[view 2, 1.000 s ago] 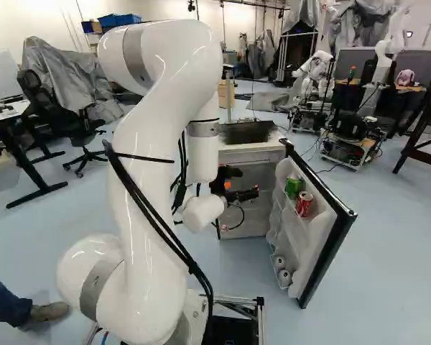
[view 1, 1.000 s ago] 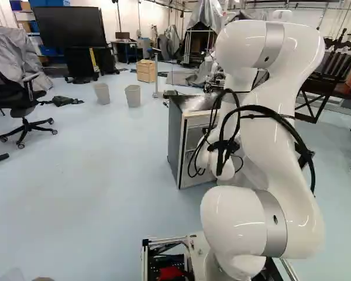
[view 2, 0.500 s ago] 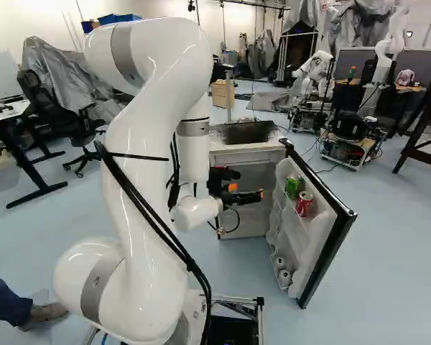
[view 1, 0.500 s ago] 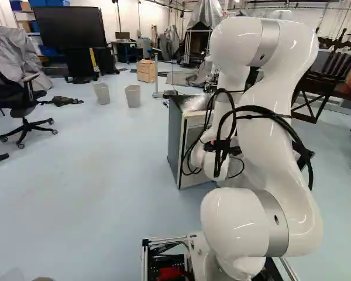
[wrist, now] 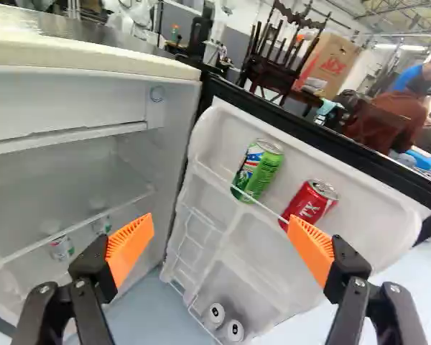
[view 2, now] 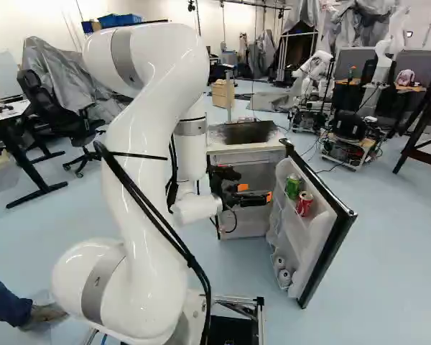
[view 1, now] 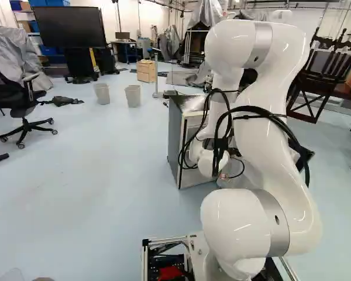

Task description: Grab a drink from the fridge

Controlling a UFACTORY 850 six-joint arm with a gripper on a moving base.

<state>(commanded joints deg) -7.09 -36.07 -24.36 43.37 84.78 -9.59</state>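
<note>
I count six cans. Two stand in the upper compartment of the open door (wrist: 359, 223): one green can (wrist: 258, 170) and one red can (wrist: 309, 204), near each other but apart, the red can closer to the door's free edge. Two pale cans (wrist: 215, 315) sit side by side in its low compartment, and two small cans (wrist: 62, 248) show inside the fridge (view 2: 238, 148). My tool (view 2: 256, 192) is one pair of fingers, spread wide, with the green can ahead between them.

Only my wrist view shows the cans inside the cabinet; whether they are under or behind the shelf (wrist: 72, 231) I cannot tell. The right base view shows both the door's pale lining and its dark outer frame at the right of the cabinet. In the left base view my arm (view 1: 269, 152) hides the door, but the cabinet's dark grey side shows, and two grey bins (view 1: 133, 95) stand farther off to the left.

My two orange pads are ribbed wedges on black, bolted links. The door's lining is smooth, white and moulded, rounded at its corners, with a thin bar across the upper cans. The cans are shiny cylinders; the green one bears red, white and blue patterning.
</note>
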